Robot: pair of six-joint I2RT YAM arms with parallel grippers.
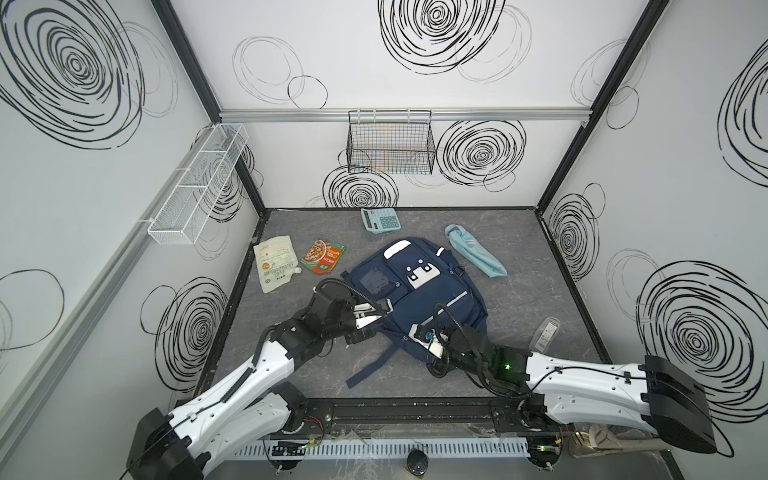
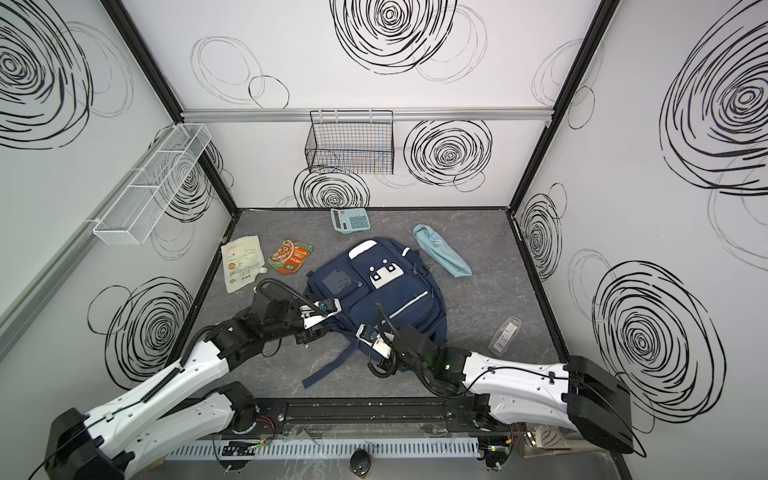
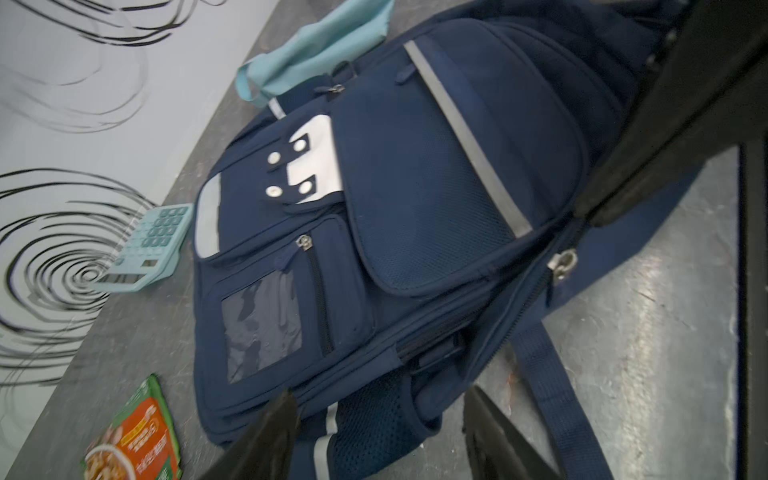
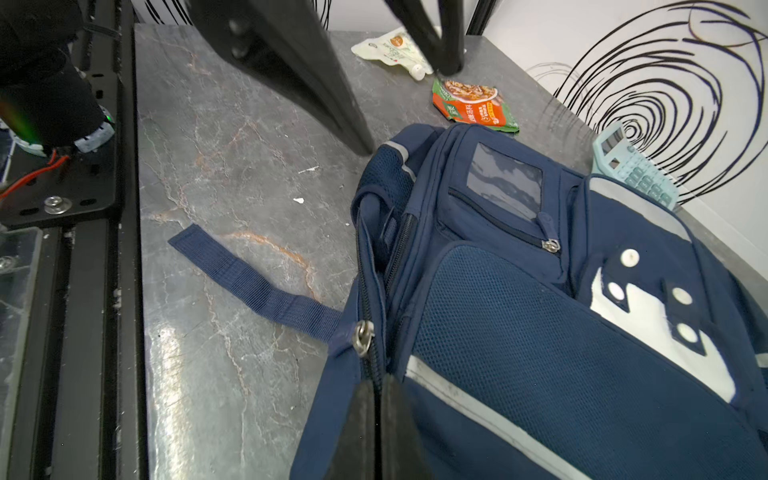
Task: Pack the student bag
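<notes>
We see the student bag [image 3: 415, 166] as matt navy woven cloth, with open mesh on its front pocket [image 3: 419, 216], silvery reflective stripes [image 3: 465, 137], a clear, wrinkled plastic window [image 3: 262, 328] and shiny metal zip pulls [image 3: 562, 262]. The counter [image 4: 232, 174] looks like smooth grey veined stone with a soft sheen. The calculator [image 3: 145, 249] is pale matt plastic, the umbrella [image 1: 476, 255] light blue cloth. The orange snack pouch [image 4: 473, 104] is glossy film. A black wire basket [image 1: 390, 145] and a white mesh basket [image 1: 195, 187] look like coated metal. The right end effector [image 4: 377, 386] has matt black fingers [image 4: 357, 436].
</notes>
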